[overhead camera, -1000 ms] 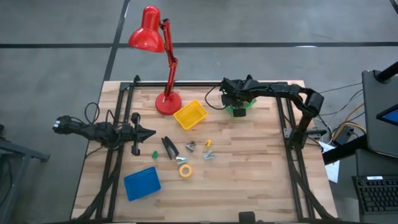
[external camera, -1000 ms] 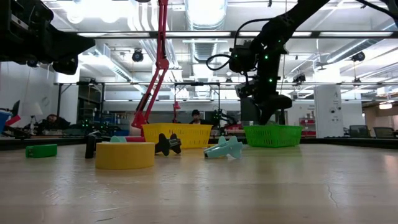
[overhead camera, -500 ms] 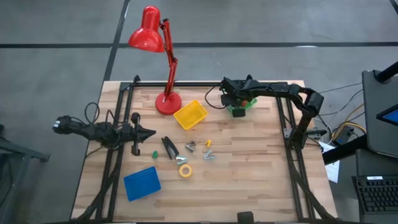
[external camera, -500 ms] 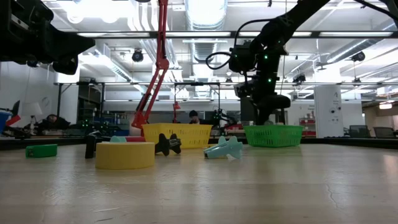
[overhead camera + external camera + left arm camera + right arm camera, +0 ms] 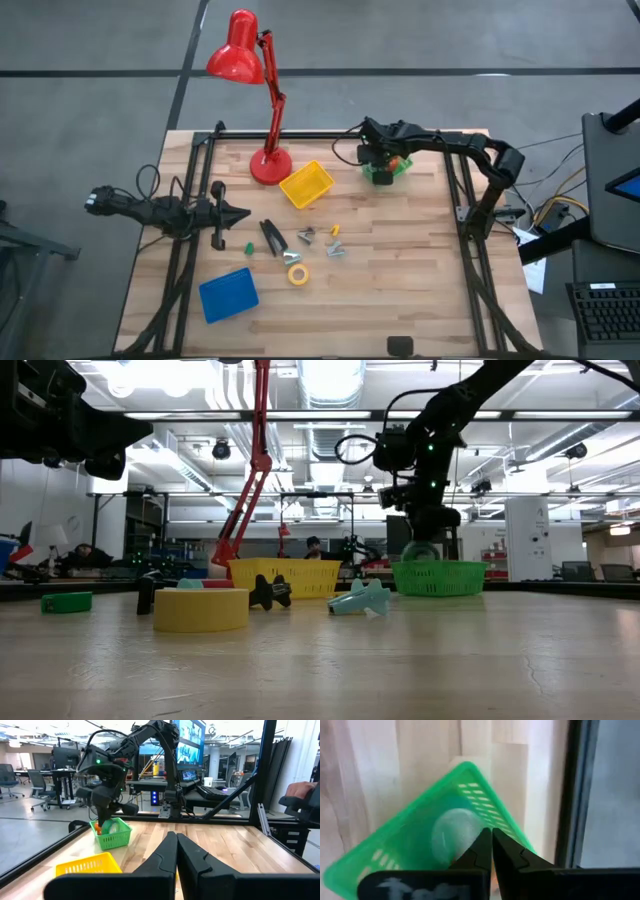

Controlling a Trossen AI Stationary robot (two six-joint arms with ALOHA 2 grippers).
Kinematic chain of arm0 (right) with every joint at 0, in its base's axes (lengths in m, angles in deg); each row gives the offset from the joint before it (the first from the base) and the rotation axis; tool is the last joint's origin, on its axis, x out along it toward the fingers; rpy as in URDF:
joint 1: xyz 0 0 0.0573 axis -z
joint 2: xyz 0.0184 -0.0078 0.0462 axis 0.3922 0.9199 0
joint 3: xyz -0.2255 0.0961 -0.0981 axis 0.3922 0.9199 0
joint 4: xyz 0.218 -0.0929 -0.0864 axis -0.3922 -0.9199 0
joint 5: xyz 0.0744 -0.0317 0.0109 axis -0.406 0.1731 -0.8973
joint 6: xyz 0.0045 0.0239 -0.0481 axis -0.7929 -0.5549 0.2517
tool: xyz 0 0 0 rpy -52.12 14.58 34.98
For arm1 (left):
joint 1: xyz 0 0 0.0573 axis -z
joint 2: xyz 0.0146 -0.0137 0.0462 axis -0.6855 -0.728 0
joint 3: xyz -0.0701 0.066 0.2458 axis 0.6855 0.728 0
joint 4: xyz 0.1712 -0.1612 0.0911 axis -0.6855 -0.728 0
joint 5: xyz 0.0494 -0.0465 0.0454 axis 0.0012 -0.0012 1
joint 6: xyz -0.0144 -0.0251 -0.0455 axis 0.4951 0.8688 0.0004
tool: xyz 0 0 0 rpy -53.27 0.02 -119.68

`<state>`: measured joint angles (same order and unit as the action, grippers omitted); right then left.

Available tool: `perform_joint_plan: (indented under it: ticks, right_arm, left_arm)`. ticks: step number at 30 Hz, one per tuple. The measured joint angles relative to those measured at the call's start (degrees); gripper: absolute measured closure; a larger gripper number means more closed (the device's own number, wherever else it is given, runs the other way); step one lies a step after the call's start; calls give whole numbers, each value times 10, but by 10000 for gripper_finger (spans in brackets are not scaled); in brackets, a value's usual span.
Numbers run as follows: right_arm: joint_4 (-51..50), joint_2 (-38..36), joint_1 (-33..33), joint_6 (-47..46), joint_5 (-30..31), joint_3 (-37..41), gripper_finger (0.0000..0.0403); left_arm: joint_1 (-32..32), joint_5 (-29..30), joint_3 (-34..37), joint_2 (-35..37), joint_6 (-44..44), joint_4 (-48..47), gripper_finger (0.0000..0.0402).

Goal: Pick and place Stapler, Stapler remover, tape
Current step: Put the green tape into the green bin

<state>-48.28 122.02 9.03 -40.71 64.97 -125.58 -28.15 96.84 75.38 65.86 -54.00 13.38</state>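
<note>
The black stapler [image 5: 272,237] lies flat on the wood near the table's middle. A yellow tape roll [image 5: 298,273] [image 5: 200,610] lies flat toward the near edge, with a small green piece [image 5: 249,247] to its left. Stapler removers [image 5: 306,235] [image 5: 335,250] [image 5: 362,598] lie right of the stapler. My right gripper [image 5: 491,839] [image 5: 382,158] is shut, pointing down into the green basket [image 5: 384,172] [image 5: 438,577], which holds a pale round roll [image 5: 454,832] and an orange thing [image 5: 98,826]. My left gripper [image 5: 176,840] [image 5: 240,212] waits shut at the table's left side. My right gripper reaches from above into the green basket, its fingertips [image 5: 102,817] beside the orange thing and the pale roll. Whether they touch either one, I cannot tell.
A yellow basket [image 5: 306,185] sits left of the green one, next to the base of a red desk lamp [image 5: 270,165]. A blue tray [image 5: 228,294] lies at the near left. A black frame [image 5: 460,200] borders the table. Bare wood spreads across the right half.
My right gripper has shifted a little toward the table's right above the green basket and has turned about its wrist. A pale roll now shows at the basket's rim in the low view.
</note>
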Motion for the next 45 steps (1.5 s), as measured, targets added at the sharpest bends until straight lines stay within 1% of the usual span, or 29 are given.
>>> perform_joint_plan:
  ticks: [4, 8, 13, 18, 21, 25, 30, 37, 41, 45]
  right_arm:
    - [7, -15, 0, 0, -35, 0, 399]
    - [6, -17, 4, 1, -6, 0, 398]
    - [4, -17, 13, -7, -10, 0, 396]
    - [-23, -23, 11, -21, -12, 0, 395]
    - [-34, -23, 12, -43, -35, 0, 395]
    - [-50, -19, 14, -37, -39, 1, 395]
    - [-76, -19, 16, -53, -38, 5, 395]
    - [-66, -18, 16, -56, -35, 40, 395]
    - [-42, -19, 15, -50, -5, 56, 394]
    - [-23, -20, 15, -48, -9, 65, 394]
  left_arm:
    - [0, 0, 0, 0, 0, 0, 394]
    - [0, 0, 0, 0, 0, 0, 394]
    - [0, 0, 0, 0, 0, 0, 394]
    - [0, 0, 0, 0, 0, 0, 394]
    - [0, 0, 0, 0, 0, 0, 394]
    - [0, 0, 0, 0, 0, 0, 394]
    - [0, 0, 0, 0, 0, 0, 394]
    - [0, 0, 0, 0, 0, 0, 394]
    - [0, 0, 0, 0, 0, 0, 394]
    - [0, 0, 0, 0, 0, 0, 394]
